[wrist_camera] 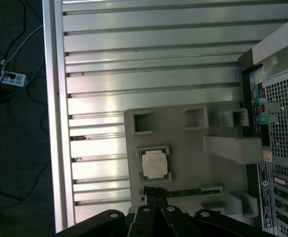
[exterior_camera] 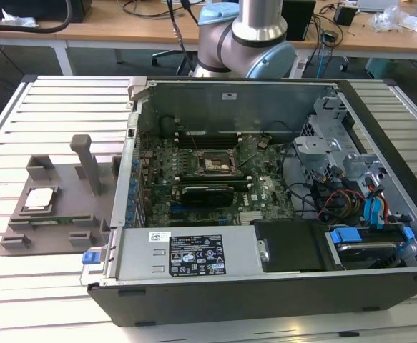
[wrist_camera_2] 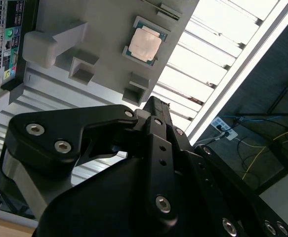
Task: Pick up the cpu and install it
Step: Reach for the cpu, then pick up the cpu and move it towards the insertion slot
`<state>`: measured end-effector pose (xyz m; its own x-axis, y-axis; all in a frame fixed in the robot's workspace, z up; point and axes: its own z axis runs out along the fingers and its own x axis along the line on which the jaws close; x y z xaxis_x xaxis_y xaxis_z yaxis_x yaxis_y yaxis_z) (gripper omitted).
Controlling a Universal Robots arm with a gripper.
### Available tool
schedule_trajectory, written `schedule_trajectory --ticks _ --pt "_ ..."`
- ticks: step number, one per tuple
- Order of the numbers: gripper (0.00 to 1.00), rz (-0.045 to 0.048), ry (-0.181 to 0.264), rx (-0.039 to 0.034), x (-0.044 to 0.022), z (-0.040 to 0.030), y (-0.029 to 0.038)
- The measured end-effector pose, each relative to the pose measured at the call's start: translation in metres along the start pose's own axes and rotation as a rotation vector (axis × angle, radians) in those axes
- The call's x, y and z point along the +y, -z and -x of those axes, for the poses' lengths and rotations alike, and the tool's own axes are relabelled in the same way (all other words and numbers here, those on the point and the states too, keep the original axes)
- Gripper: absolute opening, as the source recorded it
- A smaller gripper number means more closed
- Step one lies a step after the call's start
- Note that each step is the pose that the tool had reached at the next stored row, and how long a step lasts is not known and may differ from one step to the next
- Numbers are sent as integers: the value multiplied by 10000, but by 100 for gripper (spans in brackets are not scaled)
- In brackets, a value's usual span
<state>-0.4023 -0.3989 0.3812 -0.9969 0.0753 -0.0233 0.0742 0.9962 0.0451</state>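
The cpu [wrist_camera: 154,164] lies flat, silvery top up, in a shallow square seat of the grey holder plate [wrist_camera: 183,138]; nothing touches it. In both wrist views the gripper [wrist_camera: 154,191] hangs high above that plate, well clear of the cpu's seat; its fingers are pressed together with nothing between them. A long green memory stick [wrist_camera: 188,191] lies in a slot of the plate just beside the cpu; a tall grey post [wrist_camera: 232,148] rises from the plate on the side towards the case.

In the exterior view the plate rests on the slatted metal table [exterior_camera: 58,100]; the open computer case [exterior_camera: 280,286] lies just beside the plate, on the exterior view's right of it. Inside the case, well apart from the plate, the black socket frame [exterior_camera: 214,163] sits on the motherboard [exterior_camera: 158,186]. The arm [exterior_camera: 247,36] stands beyond the far wall of the case.
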Motion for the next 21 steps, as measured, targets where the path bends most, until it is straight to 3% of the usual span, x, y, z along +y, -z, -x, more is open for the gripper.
schedule_trajectory --ticks 10,12,14,15,16,17,18,19,20,21 --pt "11 0 0 0 0 -2 -1" --pt "17 -1 1 0 0 -2 -1" --pt "29 0 0 0 0 -3 -1" --pt "29 0 0 0 0 -3 -2" --pt "42 0 0 0 0 -3 -2" --pt "42 -1 0 1 0 -3 -1" --pt "48 0 0 0 0 -3 -2" --pt "60 0 0 0 0 -4 -2" --pt "60 -1 0 1 0 -4 -2" --pt "60 -235 11 -15 0 -6 -2"
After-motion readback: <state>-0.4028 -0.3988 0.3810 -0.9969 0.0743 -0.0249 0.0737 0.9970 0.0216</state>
